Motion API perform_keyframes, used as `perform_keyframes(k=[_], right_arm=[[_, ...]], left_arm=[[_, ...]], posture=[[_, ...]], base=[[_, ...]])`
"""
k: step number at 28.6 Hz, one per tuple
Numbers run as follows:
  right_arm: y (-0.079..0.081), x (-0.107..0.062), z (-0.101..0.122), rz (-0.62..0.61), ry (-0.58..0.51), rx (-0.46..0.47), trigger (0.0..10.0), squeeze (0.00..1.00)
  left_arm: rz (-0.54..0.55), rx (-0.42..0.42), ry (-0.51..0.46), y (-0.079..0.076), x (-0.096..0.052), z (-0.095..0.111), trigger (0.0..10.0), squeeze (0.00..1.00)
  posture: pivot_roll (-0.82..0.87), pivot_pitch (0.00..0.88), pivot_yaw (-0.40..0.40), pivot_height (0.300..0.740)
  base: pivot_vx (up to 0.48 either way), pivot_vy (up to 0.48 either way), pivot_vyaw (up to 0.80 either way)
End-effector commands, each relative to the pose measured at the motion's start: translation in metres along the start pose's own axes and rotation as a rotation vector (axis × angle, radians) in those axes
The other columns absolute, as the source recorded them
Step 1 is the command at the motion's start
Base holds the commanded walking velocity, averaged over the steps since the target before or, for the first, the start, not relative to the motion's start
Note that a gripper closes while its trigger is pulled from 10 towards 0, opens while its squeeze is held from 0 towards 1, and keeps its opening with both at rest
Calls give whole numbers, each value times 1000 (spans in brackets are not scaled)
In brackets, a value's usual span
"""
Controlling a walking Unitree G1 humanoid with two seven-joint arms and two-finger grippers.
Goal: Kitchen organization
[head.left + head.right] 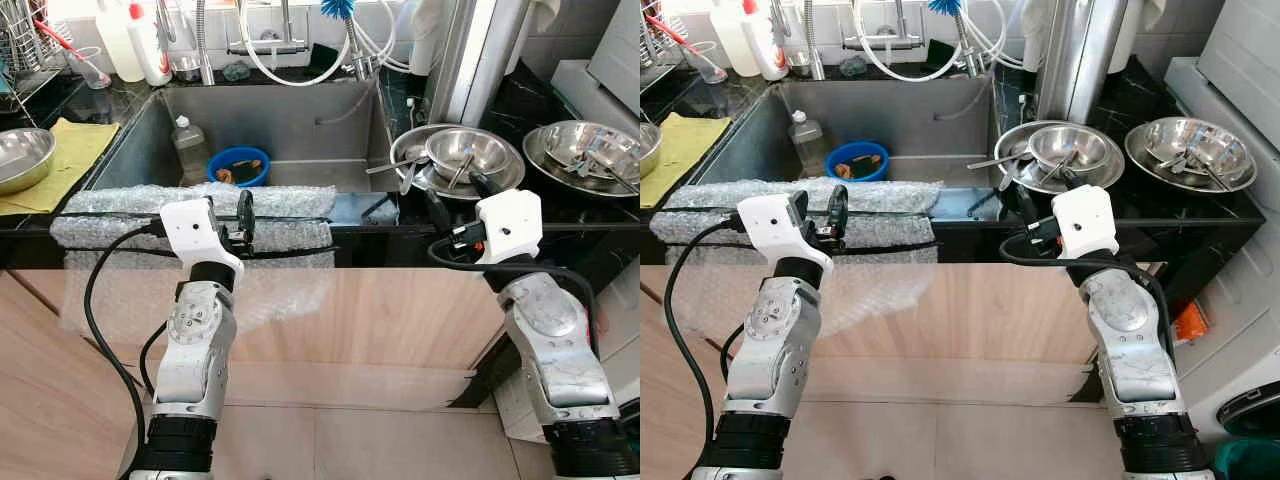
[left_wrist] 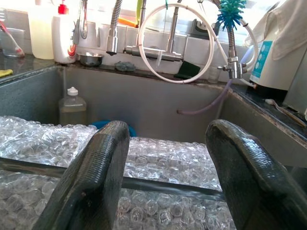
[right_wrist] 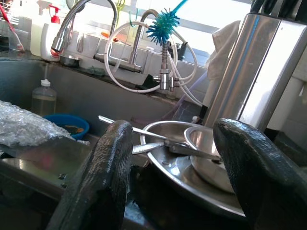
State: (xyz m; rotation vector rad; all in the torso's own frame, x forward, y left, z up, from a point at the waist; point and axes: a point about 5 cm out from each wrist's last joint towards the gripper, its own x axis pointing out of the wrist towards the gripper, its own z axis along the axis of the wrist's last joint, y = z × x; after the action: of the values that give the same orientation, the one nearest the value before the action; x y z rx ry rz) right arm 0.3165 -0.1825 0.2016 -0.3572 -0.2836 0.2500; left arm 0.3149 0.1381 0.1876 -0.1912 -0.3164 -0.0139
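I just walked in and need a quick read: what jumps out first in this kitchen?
The steel sink with bubble wrap draped over its front edge, and a blue bowl inside. To its right, stacked steel bowls holding utensils crowd the black counter. Both grippers, left and right, hover open at the counter's edge.

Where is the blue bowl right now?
The blue bowl sits on the sink floor, toward the robot's left, right beside a plastic bottle, behind the bubble wrap.
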Motion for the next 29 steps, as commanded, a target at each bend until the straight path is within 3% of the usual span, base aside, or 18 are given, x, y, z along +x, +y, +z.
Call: perform_keyframes(k=[1, 10, 27, 29], right_arm=[[-3, 3, 3, 6, -18, -16, 10000, 0], [-16, 6, 0, -12, -14, -47, 10000, 0], [-16, 9, -7, -5, 2, -57, 10000, 0], [-16, 10, -8, -6, 9, -58, 7922, 0]], left_arm=[[-18, -3, -33, -3, 2, 9, 10000, 0], [-18, -3, -24, -3, 0, 8, 10000, 0], [-18, -2, -25, -3, 0, 9, 10000, 0], [-18, -2, -25, -3, 0, 9, 10000, 0]], posture=[[-28, 109, 67, 740], [-23, 107, 67, 740], [-20, 111, 69, 740], [-18, 109, 68, 740]], base=[[0, 0, 0], [0, 0, 0], [0, 0, 0], [0, 0, 0]])
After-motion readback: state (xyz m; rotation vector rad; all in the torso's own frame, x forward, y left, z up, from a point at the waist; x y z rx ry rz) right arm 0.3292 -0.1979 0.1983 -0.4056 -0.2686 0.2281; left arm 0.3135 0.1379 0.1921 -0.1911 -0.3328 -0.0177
